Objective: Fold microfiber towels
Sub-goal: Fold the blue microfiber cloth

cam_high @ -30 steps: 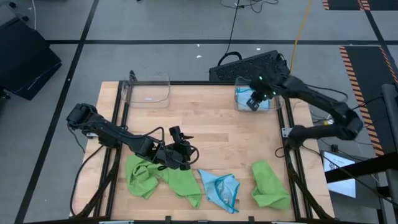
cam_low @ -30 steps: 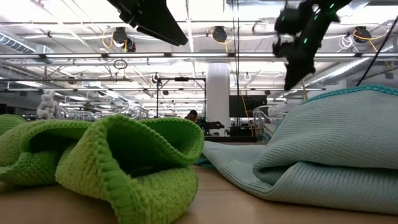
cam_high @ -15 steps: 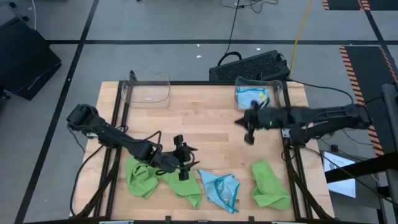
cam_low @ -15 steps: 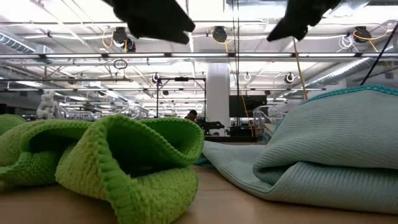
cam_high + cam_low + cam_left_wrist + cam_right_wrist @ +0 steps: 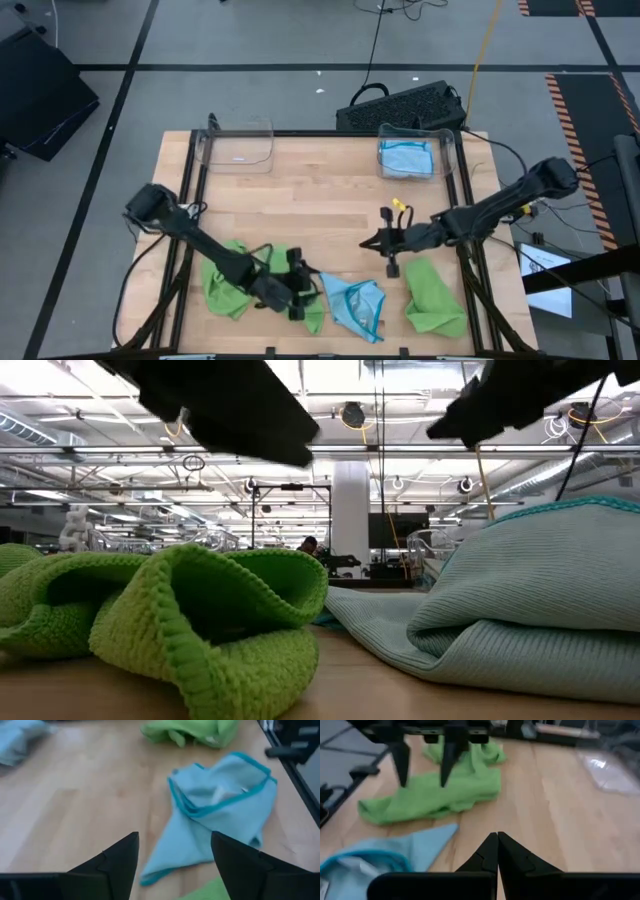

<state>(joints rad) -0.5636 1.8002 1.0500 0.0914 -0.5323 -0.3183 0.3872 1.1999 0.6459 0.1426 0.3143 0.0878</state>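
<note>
My left claw [image 5: 300, 296], spread, hangs by the blue towel [image 5: 355, 305]: pinch one teal corner only. Right claw [image 5: 391, 252] pressed together, empty, w/ nothing held.

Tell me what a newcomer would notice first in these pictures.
The crumpled lime green microfiber towels along the near edge of the wooden table, one at left and another at right, with a rumpled light blue teal-edged towel between them. The left gripper hovers open over the left green towel beside the blue one, while the right gripper, shut, hangs mid-table. A folded blue towel lies in the clear plastic bin at the far right.
</note>
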